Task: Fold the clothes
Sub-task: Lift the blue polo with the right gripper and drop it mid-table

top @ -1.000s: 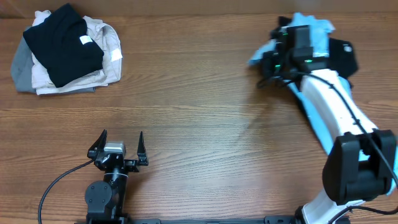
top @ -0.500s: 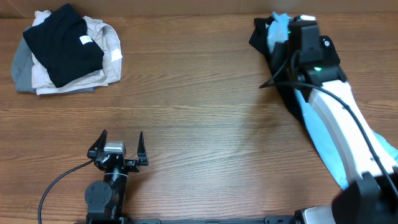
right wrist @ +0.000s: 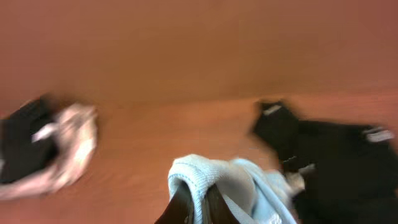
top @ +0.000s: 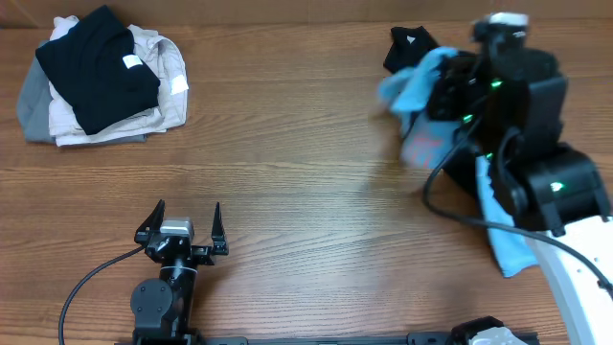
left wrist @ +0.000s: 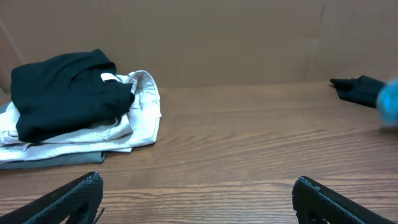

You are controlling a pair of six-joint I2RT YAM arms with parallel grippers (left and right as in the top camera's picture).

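above the wooden table (top: 306,192), the light blue t-shirt (top: 407,88) is seen held up at right beside the black shirt (top: 406,46), pinched by the right gripper (right wrist: 196,199); the left gripper (top: 187,211) is held spread wide at front left.

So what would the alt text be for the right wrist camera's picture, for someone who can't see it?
Blurred close-up: the right arm's two dark fingers pinch a fold of light blue shirt at bottom centre. A black garment lies on the wooden table at the picture's right, a pile of black and pale clothes at far left.
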